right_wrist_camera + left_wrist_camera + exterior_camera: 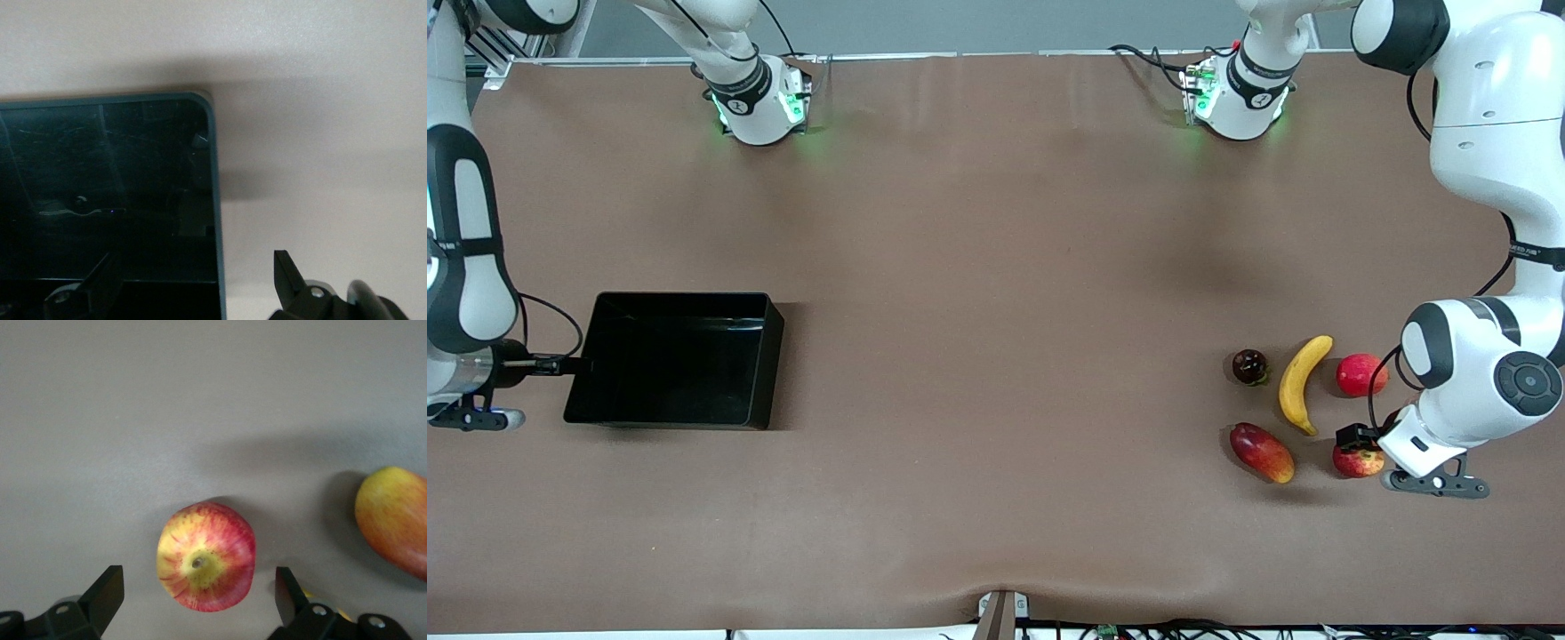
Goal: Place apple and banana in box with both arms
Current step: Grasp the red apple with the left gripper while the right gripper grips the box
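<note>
The apple (pixel 1358 462), red with yellow streaks, lies on the table at the left arm's end. My left gripper (pixel 1362 442) hangs open just over it. In the left wrist view the apple (pixel 205 557) sits between the two spread fingers of that gripper (pixel 198 579), touching neither. The banana (pixel 1303 382) lies farther from the front camera than the apple. The black box (pixel 774 356) stands at the right arm's end. My right gripper (pixel 567 364) is open at the box's end wall. In the right wrist view, this gripper (pixel 197 267) has one finger inside the rim (pixel 212 167) and one outside.
A plain red fruit (pixel 1360 374) lies beside the banana, and a dark round fruit (pixel 1249 365) lies on the banana's box side. An oblong mango (pixel 1261 452) (pixel 393 520) lies beside the apple. Both arm bases (pixel 760 102) (pixel 1236 98) stand at the table's top edge.
</note>
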`<act>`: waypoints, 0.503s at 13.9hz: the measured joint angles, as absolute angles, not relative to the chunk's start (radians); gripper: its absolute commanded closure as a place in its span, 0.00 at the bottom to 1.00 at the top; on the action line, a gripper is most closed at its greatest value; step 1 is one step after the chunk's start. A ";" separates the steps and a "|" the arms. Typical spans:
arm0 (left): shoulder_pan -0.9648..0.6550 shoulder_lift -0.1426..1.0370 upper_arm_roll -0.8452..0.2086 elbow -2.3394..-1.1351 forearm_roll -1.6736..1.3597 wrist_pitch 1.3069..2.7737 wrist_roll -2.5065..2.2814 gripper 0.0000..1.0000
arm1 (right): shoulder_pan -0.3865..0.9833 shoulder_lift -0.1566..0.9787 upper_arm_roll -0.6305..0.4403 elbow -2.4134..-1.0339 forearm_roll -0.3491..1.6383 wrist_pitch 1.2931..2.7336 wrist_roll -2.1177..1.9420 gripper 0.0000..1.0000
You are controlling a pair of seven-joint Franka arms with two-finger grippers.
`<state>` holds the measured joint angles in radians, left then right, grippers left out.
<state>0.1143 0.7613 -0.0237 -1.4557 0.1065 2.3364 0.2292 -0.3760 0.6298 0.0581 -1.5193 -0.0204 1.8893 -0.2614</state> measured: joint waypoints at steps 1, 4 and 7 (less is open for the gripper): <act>0.112 0.762 -0.024 -1.456 0.107 2.336 0.274 0.00 | -0.382 0.636 0.058 -1.521 -0.020 1.897 -0.278 0.34; 0.109 0.763 -0.024 -1.456 0.107 2.336 0.389 0.00 | -0.398 0.639 0.058 -1.550 -0.020 1.920 -0.302 1.00; 0.109 0.772 -0.024 -1.456 0.107 2.349 0.414 0.00 | -0.400 0.639 0.059 -1.571 -0.020 1.929 -0.305 1.00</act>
